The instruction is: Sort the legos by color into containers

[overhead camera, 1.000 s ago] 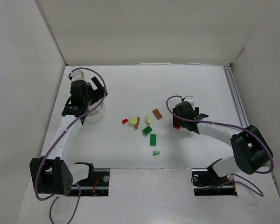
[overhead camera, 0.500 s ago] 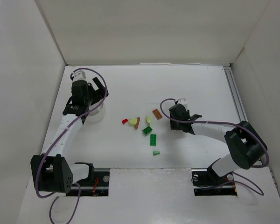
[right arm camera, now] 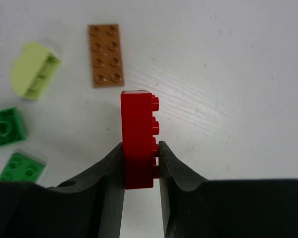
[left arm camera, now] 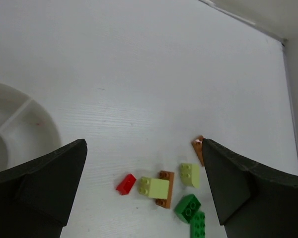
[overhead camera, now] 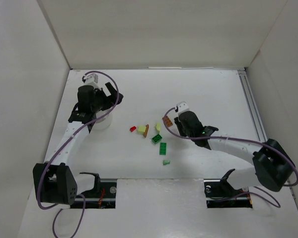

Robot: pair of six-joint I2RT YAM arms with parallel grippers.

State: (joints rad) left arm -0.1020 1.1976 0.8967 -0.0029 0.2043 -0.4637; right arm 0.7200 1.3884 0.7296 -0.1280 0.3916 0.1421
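White table (overhead camera: pixel 213 94), walled | right gripper (right arm camera: pixel 141 158) pinches red brick (right arm camera: pixel 137 119) near table centre, beside orange brick (right arm camera: pixel 105 54) | left gripper (left arm camera: pixel 143 145) spread by cup (left arm camera: pixel 42 116), left edge | step: transport | next: likely carry brick to left gripper, hand over

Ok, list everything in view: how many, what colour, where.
held red brick: one, red, on edge in the right claw
small red brick: one, red, left end of the loose cluster
green bricks: two, bright green, cluster's near side
yellow-green bricks: two, pale, one overlapping the brown brick
brown brick: one, brown, cluster's left part
orange-brown plate: one, orange-brown, flat beyond the right claw
mint brick: one, pale green, nearest the arm bases
container: one, white, round and divided, beside the left claw
left claw: one, black, open and empty
right claw: one, black, shut on the held red brick
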